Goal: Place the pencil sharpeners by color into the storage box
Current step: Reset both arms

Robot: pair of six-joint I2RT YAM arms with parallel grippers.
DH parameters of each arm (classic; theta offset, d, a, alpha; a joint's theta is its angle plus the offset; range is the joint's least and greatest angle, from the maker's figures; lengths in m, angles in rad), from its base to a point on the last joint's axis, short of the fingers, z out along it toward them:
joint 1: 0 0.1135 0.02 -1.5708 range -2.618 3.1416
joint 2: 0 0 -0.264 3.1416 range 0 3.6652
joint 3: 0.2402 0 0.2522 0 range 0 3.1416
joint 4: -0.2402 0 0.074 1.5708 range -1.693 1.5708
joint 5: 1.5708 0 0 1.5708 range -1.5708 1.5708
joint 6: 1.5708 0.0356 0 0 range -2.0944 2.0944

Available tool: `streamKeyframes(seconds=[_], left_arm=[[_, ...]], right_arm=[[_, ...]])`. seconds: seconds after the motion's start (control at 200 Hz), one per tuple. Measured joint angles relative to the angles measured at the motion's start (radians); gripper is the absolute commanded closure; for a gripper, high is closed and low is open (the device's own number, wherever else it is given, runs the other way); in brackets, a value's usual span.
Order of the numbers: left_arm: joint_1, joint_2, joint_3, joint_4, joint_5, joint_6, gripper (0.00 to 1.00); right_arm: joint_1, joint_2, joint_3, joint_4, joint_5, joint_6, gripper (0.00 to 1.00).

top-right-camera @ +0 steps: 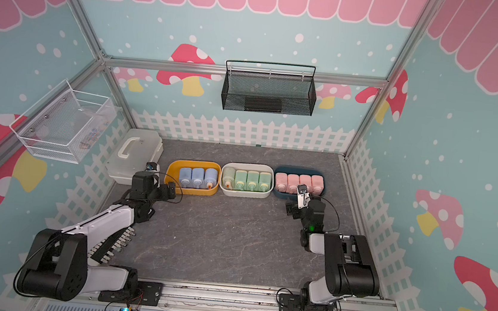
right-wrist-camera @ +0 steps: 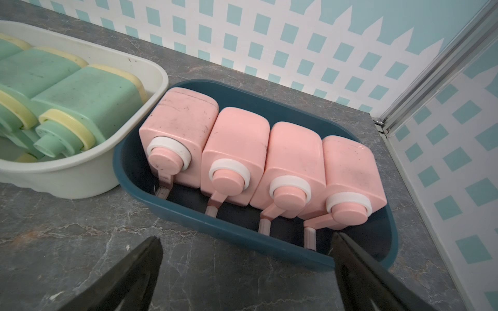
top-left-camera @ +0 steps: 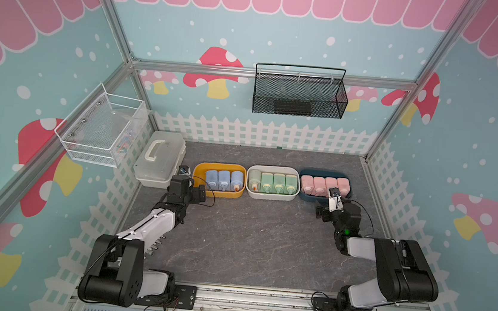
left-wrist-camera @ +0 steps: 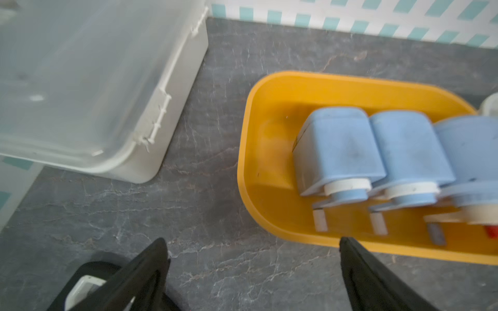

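I see my left gripper (left-wrist-camera: 252,242) spread and empty, blue sharpeners (left-wrist-camera: 336,145) just ahead in the yellow tray (left-wrist-camera: 269,129). My right gripper (right-wrist-camera: 246,238), likewise spread, faces the pink sharpeners (right-wrist-camera: 237,145).

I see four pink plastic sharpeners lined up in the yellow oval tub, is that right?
Wrong tub: the four pink plastic sharpeners lie lined up in the dark blue oval tub, as the right wrist view shows.

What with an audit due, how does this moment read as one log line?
blue sharpeners: yellow bin; green sharpeners: white bin; pink sharpeners: navy bin; left gripper, right gripper: open, empty
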Motion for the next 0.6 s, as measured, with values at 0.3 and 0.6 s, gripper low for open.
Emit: streamKeyframes(seconds=[0.3, 0.6], left_arm=[[0.011, 0.121, -0.158, 0.509, 0.033, 0.072, 0.01], [0.025, 0.187, -0.179, 0.671, 0.032, 0.071, 0.01]], right_arm=[[0.0, 0.0, 0.0, 0.0, 0.0, 0.0, 0.01], [0.0, 0.0, 0.0, 0.0, 0.0, 0.0, 0.01]])
